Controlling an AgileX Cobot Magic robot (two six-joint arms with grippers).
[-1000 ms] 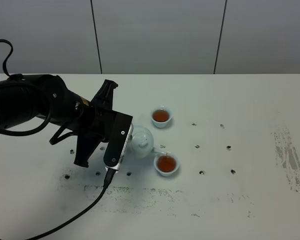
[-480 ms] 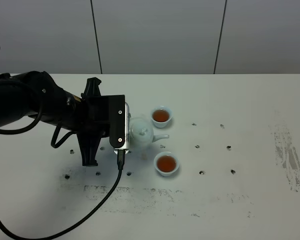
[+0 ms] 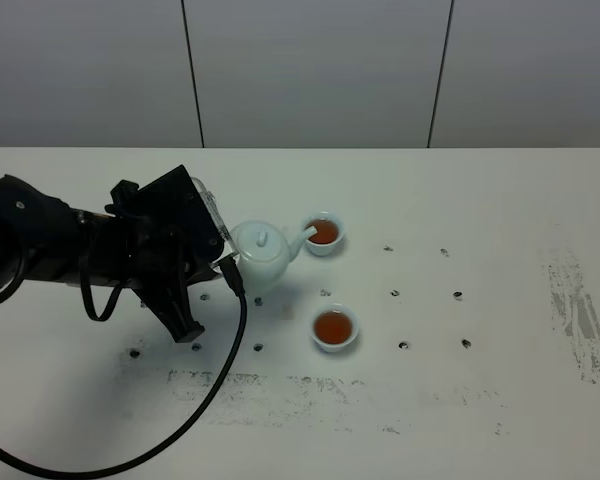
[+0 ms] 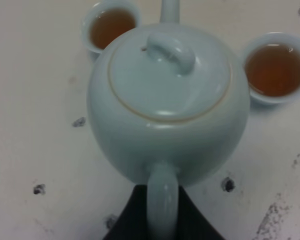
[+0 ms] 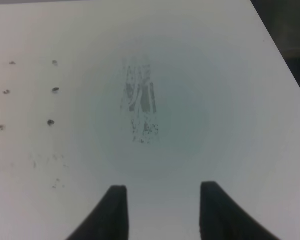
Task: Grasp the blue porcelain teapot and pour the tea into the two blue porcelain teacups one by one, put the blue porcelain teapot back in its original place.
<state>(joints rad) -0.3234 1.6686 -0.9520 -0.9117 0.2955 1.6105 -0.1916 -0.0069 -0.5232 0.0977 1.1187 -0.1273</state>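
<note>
The blue porcelain teapot (image 3: 263, 252) is held upright well above the table, left of centre, its spout pointing at the far teacup (image 3: 322, 233). My left gripper (image 3: 224, 263) is shut on the teapot's loop handle; in the left wrist view its dark fingers (image 4: 190, 220) clamp the handle below the teapot (image 4: 167, 100). The near teacup (image 3: 335, 327) sits in front, to the right. Both hold brown tea. The wrist view shows one teacup (image 4: 110, 27) and the other teacup (image 4: 276, 67) on either side of the spout. My right gripper (image 5: 162, 210) is open over bare table.
The white table (image 3: 500, 200) has small dark holes and scuffed patches (image 3: 578, 315). My left arm's black cable (image 3: 215, 390) trails toward the front edge. In the right wrist view a worn patch (image 5: 142, 110) lies ahead and the table's edge (image 5: 282, 47) runs nearby.
The teapot has come up from tilting over the near teacup to level, and has moved back and left with my left arm. Its spout now points at the far teacup.
</note>
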